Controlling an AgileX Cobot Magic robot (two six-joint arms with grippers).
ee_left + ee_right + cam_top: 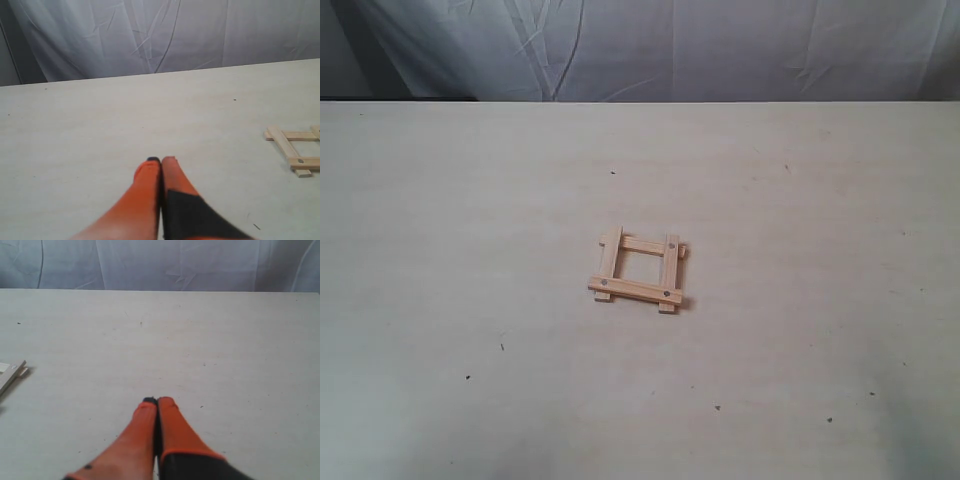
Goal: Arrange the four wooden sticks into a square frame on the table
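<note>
The four wooden sticks lie crossed as a small square frame [638,272] in the middle of the table [470,250], ends jutting past the corners and dark dots at the corners. Neither gripper shows in the exterior view. In the left wrist view the frame [295,149] sits off to one side, cut by the picture's edge, well apart from my left gripper [161,160], whose orange fingers are pressed together with nothing between them. In the right wrist view only a stick end [11,374] shows at the edge, and my right gripper [157,401] is shut and empty.
A wrinkled pale cloth [650,45] hangs behind the table's far edge. A few tiny dark specks [467,377] dot the cream surface.
</note>
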